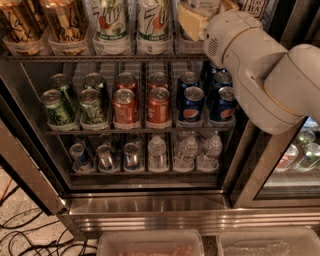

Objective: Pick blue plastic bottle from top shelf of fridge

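- The robot's thick white arm (270, 75) comes in from the right edge, crosses in front of the dark door frame, and slopes up and to the left towards the top rack.
- Its rounded wrist housing (232, 42) sits at the right end of the dark wire top shelf (100, 57), covering the right-hand lanes and part of the cans below.
- The cream-coloured gripper (191, 21) juts left from that housing, over the clear plastic lane just right of the two green-labelled 7UP bottles (152, 25).
- The gripper is closed; whether it has hold of anything cannot be told.
- The tall blue plastic bottle with the pale "TEA" label (256, 7) stands at the far right of the top shelf, above and behind the wrist housing. Only its lower label shows at the upper edge of the view.
- Two amber bottles with gold labels (62, 22) fill the shelf's left lanes.
- The middle rack holds green soda cans (57, 107), red soda cans (125, 105) and blue Pepsi cans (191, 102), the rightmost touching the arm's outline.
- Small clear water bottles (186, 150) stand on the lowest rack.
- The large stainless-steel fridge (150, 210) has its steel sill below, with black cables (25, 240) on the floor to its left.
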Robot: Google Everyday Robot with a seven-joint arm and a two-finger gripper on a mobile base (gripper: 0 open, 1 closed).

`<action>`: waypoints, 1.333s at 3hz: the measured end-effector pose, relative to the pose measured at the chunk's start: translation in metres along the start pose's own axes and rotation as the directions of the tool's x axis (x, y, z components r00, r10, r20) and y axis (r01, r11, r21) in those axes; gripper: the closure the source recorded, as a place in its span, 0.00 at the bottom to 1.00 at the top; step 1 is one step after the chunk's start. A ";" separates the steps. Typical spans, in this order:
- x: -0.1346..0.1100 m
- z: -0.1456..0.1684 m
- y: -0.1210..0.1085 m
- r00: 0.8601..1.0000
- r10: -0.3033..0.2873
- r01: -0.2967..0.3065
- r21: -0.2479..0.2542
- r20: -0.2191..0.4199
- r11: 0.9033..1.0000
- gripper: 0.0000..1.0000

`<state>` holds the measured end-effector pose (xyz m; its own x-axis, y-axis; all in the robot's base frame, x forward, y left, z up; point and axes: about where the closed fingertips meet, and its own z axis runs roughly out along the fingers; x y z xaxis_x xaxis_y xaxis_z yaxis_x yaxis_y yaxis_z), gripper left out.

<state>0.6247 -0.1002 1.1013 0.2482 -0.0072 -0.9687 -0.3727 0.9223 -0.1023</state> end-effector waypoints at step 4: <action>-0.012 -0.058 0.025 0.998 -0.058 0.057 -0.149 -0.004 0.987 1.00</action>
<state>0.5605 -0.0995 1.0973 0.2659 -0.0625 -0.9620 -0.4866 0.8527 -0.1899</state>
